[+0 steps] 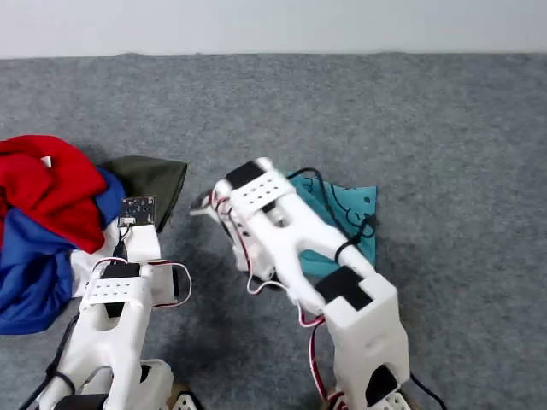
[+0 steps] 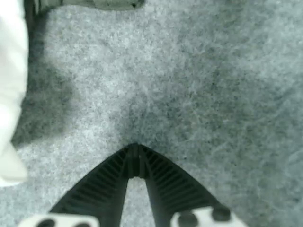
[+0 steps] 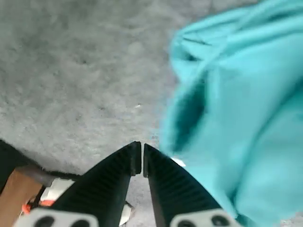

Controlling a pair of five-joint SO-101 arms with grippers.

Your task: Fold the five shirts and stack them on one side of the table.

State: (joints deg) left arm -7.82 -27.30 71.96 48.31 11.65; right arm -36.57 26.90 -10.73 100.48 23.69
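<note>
From above, the teal shirt (image 1: 352, 205) lies by my right arm and the heaped shirts (image 1: 43, 213) by my left. From my left wrist, my left pincer (image 2: 134, 147) is pressed together over the grey surface (image 2: 213, 71). From my right wrist, my right pincer (image 3: 141, 144) is pressed together and empty, with the teal shirt just beside its tip.

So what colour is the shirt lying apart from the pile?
The shirt is teal, with a dark line drawing on it; the high view shows it best.

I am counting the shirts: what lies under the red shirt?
Under the crumpled red cloth shirt a blue cloth shirt sticks out on two sides. How far it reaches beneath, and any further garment there, is covered.
</note>
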